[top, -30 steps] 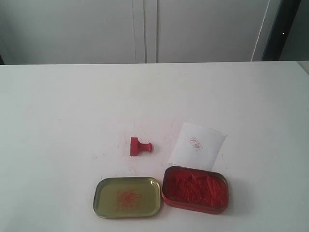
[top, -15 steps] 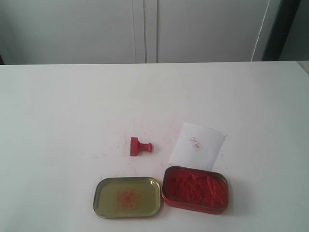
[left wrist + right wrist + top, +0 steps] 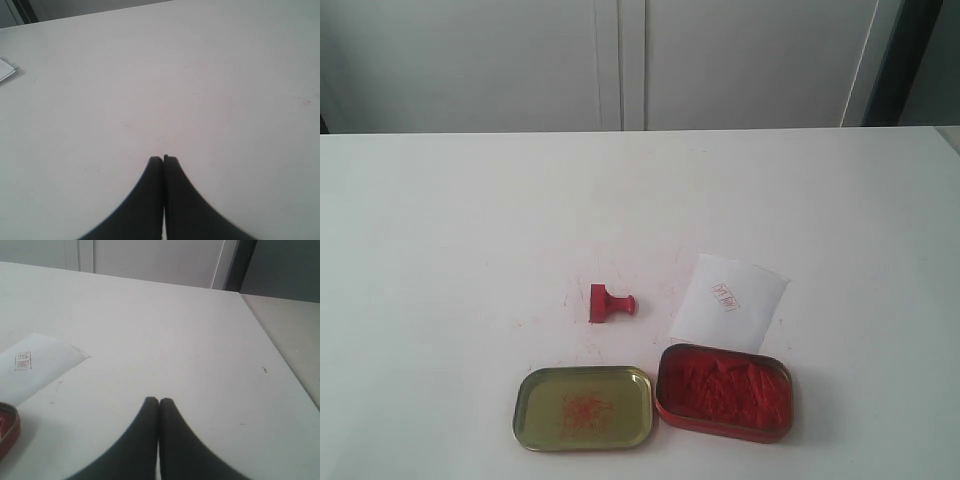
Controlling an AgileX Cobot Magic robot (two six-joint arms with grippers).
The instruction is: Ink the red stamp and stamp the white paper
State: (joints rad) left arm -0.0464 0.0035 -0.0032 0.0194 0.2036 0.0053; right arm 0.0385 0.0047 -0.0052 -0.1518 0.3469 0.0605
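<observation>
Grippers first: the left gripper [image 3: 163,159] was clenched all the way, its two black fingers [image 3: 145,200] pressed flat together with nothing between them, hanging over a bare patch of the white table [image 3: 210,90]. Same deal with the right gripper [image 3: 159,400]: fingers [image 3: 175,450] squeezed closed on nothing, also over bare tabletop.

The surface was a plain white table with a few faint reddish smudges around the middle. Behind it were pale cabinet doors [image 3: 620,60] and a dark upright strip at the far right.

The red stamp [image 3: 611,302] was lying on its side near the middle of the table, flat base facing left in the exterior view and knob pointing right toward the white paper [image 3: 728,303]. The two were near each other but apart. The paper had a small red imprint [image 3: 724,296] on it, and its near edge ran right up to the far rim of an open tin of red ink [image 3: 724,392]; I couldn't tell if they touched. The gold lid [image 3: 584,407], smeared red inside, sat just beside the tin on its left.

From the right wrist view the paper lay off to one side of the closed fingers, well apart from them, next to a sliver of the tin's rim. The stamp only showed in the exterior view, so how far it was from either gripper I couldn't tell.
</observation>
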